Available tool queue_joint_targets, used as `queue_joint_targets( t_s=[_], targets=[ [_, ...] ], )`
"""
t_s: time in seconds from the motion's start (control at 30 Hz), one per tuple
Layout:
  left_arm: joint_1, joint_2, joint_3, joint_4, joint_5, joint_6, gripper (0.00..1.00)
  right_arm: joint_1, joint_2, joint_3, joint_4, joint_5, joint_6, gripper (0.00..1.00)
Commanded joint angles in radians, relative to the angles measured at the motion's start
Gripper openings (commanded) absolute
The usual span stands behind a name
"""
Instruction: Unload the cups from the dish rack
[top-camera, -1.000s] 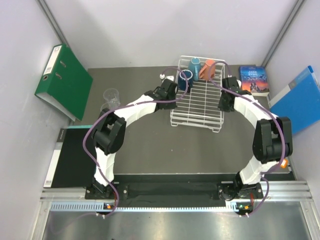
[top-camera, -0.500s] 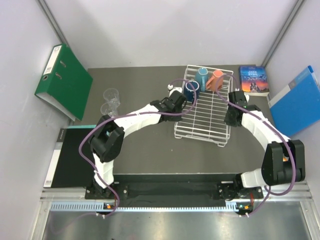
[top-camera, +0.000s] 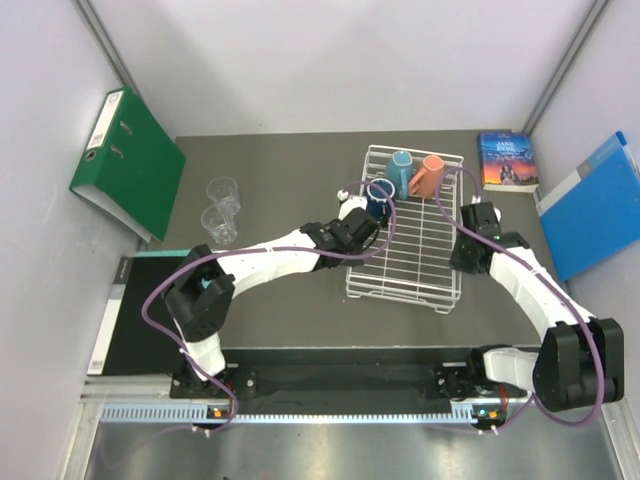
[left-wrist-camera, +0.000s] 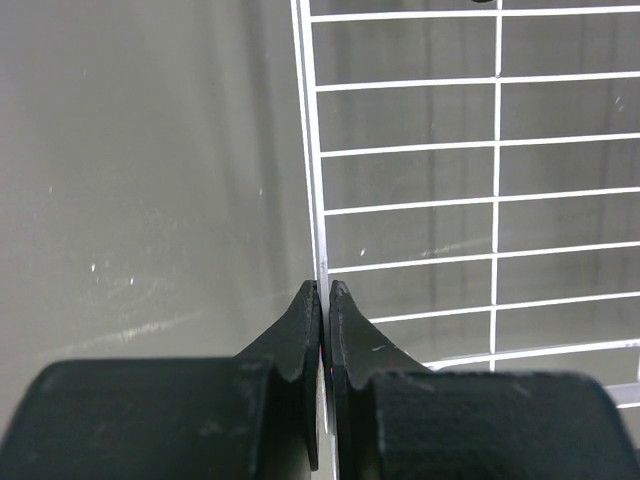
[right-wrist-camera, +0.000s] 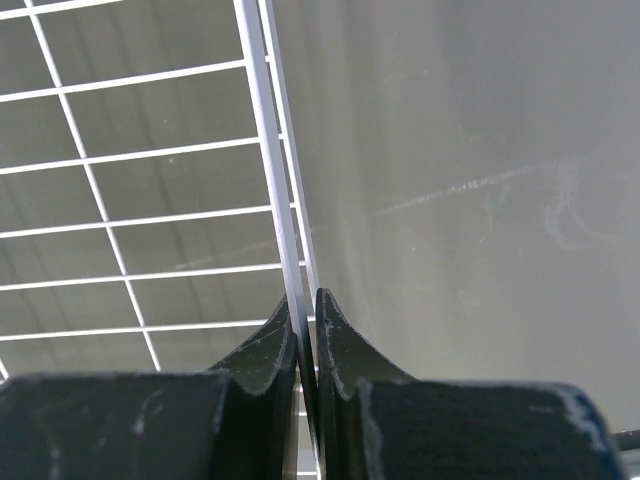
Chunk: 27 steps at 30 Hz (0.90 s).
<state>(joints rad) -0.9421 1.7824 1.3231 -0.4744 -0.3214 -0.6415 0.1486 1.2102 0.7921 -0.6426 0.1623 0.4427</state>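
Both pincers are clamped onto the white wire-grid dish rack (top-camera: 412, 240), one on each long side. In its wrist view the left pincer (left-wrist-camera: 323, 290) has its two black fingertips pressed together on the rack's thin left rim wire. The grid spreads to the right of the tips and the bare dark grey tabletop (left-wrist-camera: 150, 150) lies to their left. The right pincer (right-wrist-camera: 305, 300) pinches the opposite rim wire in the same way, with the grid on its left and the tabletop on its right.

From above, the rack lies slightly skewed on the tabletop between the two pincers, each gripping partway along its side. Three cups stand at the rack's far end. The dark-blue mug (top-camera: 378, 195) is at the far-left corner, just beyond the left pincer. The light-blue mug (top-camera: 401, 170) is next to it, and the orange mug (top-camera: 428, 176) sits tilted further right. Two clear drinking glasses (top-camera: 220, 205) stand on the tabletop well to the left of the rack, near a green ring binder (top-camera: 125, 160) leaning on the left wall.
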Motion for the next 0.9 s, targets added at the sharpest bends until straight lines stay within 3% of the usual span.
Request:
queue_joint_targets(
  t_s=[0.0,0.23,0.43,0.87],
  targets=[
    [-0.110,-0.098,-0.041,-0.105,0.194,0.020,0.00,0.017,0.006,-0.024,0.052,-0.073,0.159,0.00],
    [-0.107,-0.195,-0.125,-0.109,0.076,-0.055,0.00,0.068,0.143,0.097,0.073,-0.116,0.117,0.00],
    [-0.093,-0.230,-0.150,-0.153,0.033,-0.101,0.00,0.183,0.253,0.191,0.101,-0.124,0.140,0.00],
    [0.048,-0.342,-0.259,-0.276,-0.011,-0.153,0.00,0.393,0.377,0.248,0.185,-0.147,0.254,0.00]
  ],
)
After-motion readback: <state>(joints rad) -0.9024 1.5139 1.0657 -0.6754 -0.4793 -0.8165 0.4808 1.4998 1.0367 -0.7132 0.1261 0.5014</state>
